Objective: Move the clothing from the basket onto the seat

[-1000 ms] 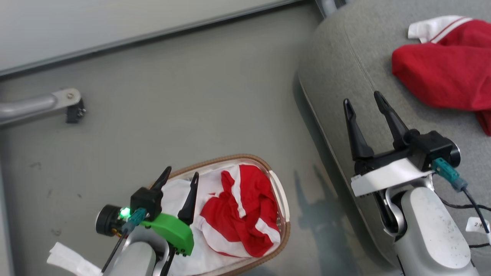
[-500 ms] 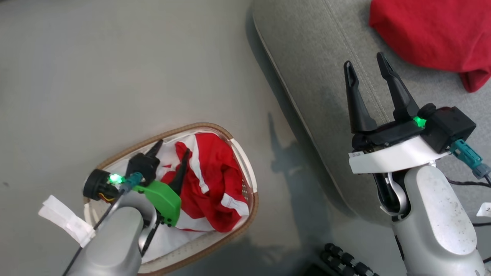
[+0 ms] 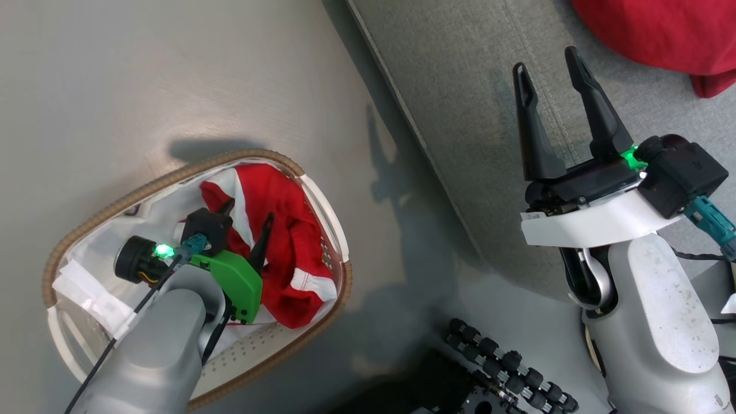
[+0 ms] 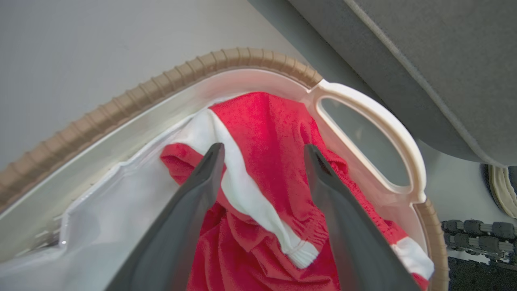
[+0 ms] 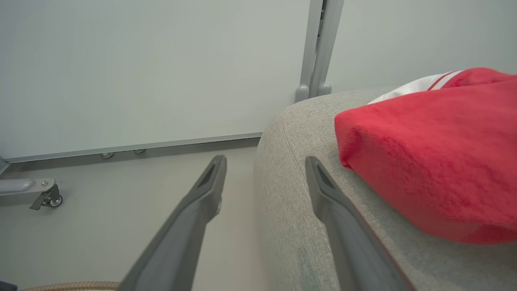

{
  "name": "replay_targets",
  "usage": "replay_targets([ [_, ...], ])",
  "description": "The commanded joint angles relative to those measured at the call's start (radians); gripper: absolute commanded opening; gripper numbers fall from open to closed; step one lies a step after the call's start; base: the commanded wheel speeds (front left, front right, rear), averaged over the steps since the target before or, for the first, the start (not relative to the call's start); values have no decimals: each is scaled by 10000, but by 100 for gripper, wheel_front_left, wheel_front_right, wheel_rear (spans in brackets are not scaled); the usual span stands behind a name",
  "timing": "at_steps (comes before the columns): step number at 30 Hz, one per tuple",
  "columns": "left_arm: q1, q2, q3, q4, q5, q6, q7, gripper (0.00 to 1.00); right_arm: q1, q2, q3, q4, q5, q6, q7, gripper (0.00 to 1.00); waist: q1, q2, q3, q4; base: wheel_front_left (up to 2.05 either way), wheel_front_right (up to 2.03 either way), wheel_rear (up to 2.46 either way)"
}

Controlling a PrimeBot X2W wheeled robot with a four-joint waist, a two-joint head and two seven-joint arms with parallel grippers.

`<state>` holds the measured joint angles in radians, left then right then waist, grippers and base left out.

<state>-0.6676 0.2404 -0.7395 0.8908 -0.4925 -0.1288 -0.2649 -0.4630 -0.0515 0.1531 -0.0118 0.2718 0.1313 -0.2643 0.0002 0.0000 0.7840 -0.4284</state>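
Our left jaws are spread inside the basket (image 4: 121,103), over the crumpled red clothing (image 3: 287,241), which fills the end nearest the seat (image 3: 460,115); its white stripe (image 4: 242,190) slants between our fingers (image 4: 185,210). White liner (image 4: 101,210) lies beside it. Our forearm (image 3: 155,345) hides its near part. Our right jaws gape empty above the seat's edge; farther in, another red garment (image 3: 661,29) is cut off. Dark rollers (image 3: 506,368) stand on the floor (image 3: 172,69).

A crumpled red garment (image 3: 287,241) with white stripes lies against the far wall of the basket (image 3: 241,154), which is oval, white, brown-rimmed and white-lined, and stands near the grey seat (image 3: 460,115). A second garment (image 3: 650,29), also red, lies on the seat.
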Motion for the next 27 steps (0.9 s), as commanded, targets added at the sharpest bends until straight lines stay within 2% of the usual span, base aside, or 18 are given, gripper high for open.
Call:
replay_targets([
  [1,-215,27,-224,153,-226,-32,9,100,-17,3,-72,-63,-88,-10,-2,100,-2,0,472,-221,0,0,0],
  [9,-610,-99,-1445,775,-1486,-32,87,100,206,0,-259,-151,-304,-12,-2,100,-2,0,711,-37,0,0,0],
  [15,-757,147,-2435,982,-2166,-32,257,100,77,-1,-172,-39,-278,-10,-2,100,-2,0,676,-12,0,0,0],
  [16,-760,167,-2595,1035,-2256,-32,312,80,41,-1,-162,-40,-275,-10,-2,100,-2,0,655,-14,0,0,0],
  [18,-793,193,-2925,1007,-2449,-32,384,0,9,-1,-163,-39,-276,-12,-2,100,-2,0,628,-19,0,0,0],
  [23,-868,351,-3406,968,-3052,-32,339,0,-105,-3,-194,54,-238,-12,-2,100,-2,0,468,-79,0,0,0],
  [27,-675,275,-3604,906,-3431,-32,142,0,-22,-3,-284,236,-300,-10,-2,100,-2,0,-77,64,0,0,0],
])
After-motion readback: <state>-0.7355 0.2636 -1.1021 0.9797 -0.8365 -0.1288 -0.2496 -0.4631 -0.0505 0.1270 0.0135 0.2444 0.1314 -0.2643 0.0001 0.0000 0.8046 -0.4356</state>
